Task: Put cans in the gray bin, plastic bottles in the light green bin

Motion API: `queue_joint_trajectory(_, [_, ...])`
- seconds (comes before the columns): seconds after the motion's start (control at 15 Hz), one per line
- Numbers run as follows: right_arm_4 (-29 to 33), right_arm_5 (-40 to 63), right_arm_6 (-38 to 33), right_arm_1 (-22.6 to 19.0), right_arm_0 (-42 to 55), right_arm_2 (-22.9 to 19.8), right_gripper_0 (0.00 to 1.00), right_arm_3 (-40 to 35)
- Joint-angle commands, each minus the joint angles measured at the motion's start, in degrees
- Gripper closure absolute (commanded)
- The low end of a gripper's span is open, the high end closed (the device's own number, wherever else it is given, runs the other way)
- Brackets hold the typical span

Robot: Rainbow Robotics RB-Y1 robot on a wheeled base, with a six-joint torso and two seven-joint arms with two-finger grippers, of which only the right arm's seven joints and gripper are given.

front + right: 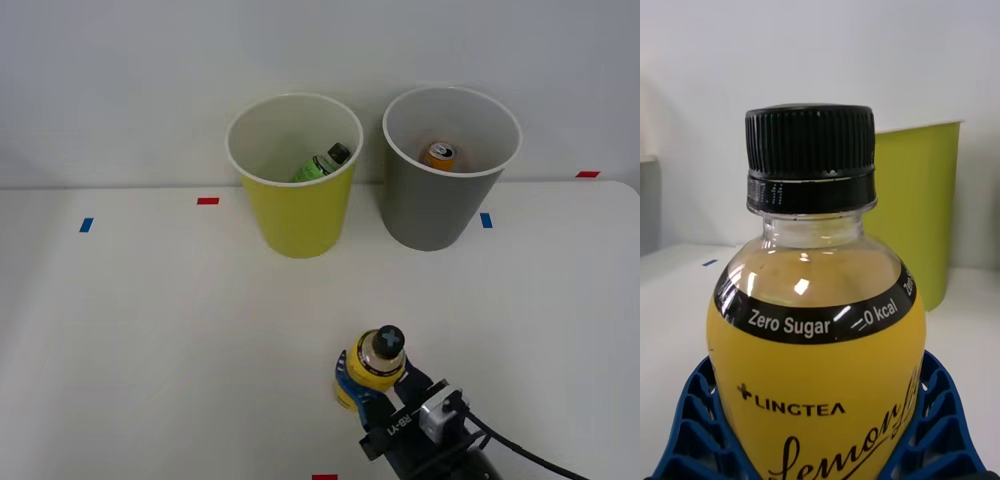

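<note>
Now, going from left to right, the table (150, 330) is white and carries small blue and red tape marks. At the back the light green bin (297, 215) stands upright, and a green bottle (322, 163) with a black cap lies tilted inside it. Just beside it, on the right, stands the gray bin (430, 205), with the orange can (441, 155) at its bottom, silver top up. The two bins are near each other but do not touch.

Near the front edge, the right gripper (362, 385) holds the yellow bottle (374, 365) upright; its blue ribbed fingers (686, 427) are closed on both sides of the body. The bottle is well apart from both bins. The black wrist part carries white letters that read "RB-Y1".

On the wrist view the bottle's cap (809, 157) is black and ribbed. A black band under the neck says "Zero Sugar" and "0 kcal". The yellow label says "LINGTEA", and below it a script word begins with "Lemon".
</note>
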Motion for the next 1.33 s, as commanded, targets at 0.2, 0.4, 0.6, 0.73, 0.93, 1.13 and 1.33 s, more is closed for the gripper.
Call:
queue_joint_trajectory(0.2, [-0.8,0.1,0.2,-1.3,5.6,0.2,1.00,-6.7])
queue_joint_trajectory(0.4, [-3.2,0.2,-0.2,-3.3,8.3,1.7,1.00,-13.4])
queue_joint_trajectory(0.6, [-6.6,0.6,0.1,-4.6,8.9,2.9,1.00,-18.4])
queue_joint_trajectory(0.73, [-8.1,3.2,0.3,-5.1,8.5,3.1,1.00,-22.2])
queue_joint_trajectory(0.93, [-9.7,12.7,-0.2,-4.7,7.6,3.4,1.00,-31.0])
queue_joint_trajectory(1.13, [-11.7,21.7,-0.9,-0.6,-0.1,3.0,1.00,-33.6])
queue_joint_trajectory(1.33, [-12.1,32.2,-1.5,4.3,-10.2,0.3,1.00,-33.6])
